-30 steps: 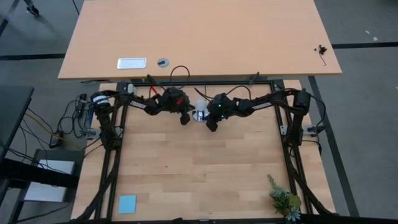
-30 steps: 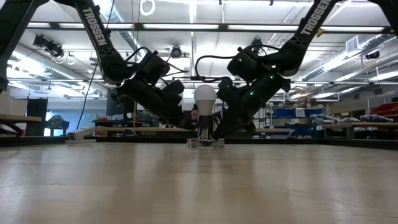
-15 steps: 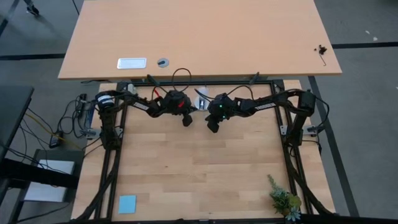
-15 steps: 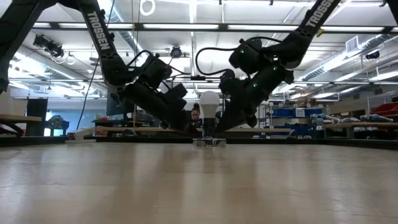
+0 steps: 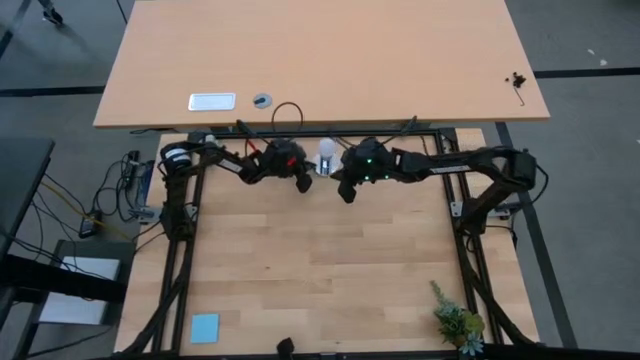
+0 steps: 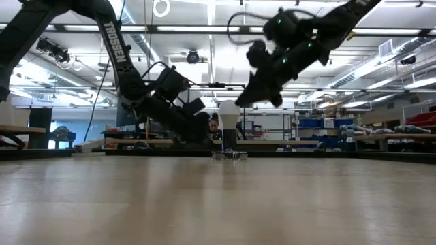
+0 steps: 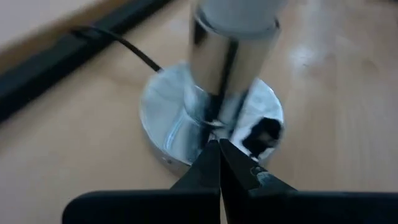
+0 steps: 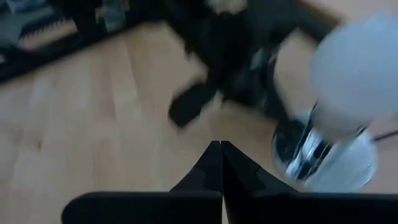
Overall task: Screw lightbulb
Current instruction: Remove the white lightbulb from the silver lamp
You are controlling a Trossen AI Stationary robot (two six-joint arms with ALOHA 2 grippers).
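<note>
Both grippers are closed and empty: left gripper [image 7: 219, 144] at the round silver socket disc [image 7: 168, 124]; right gripper [image 6: 262, 95] raised; the small white pear-shaped lightbulb [image 6: 229, 112] should be regrasped squarely, then turned gently.

Both dark arms reach inward from their side posts and nearly meet at the far middle of the worktop [image 5: 320, 270]. The left hand [image 5: 303, 184] sits low, angled down close to the surface, its two fingers [image 7: 214, 163] pressed together. The right hand [image 5: 347, 193] hangs raised well above the surface, tilted downward, its fingers [image 8: 217, 155] likewise closed and empty.
</note>
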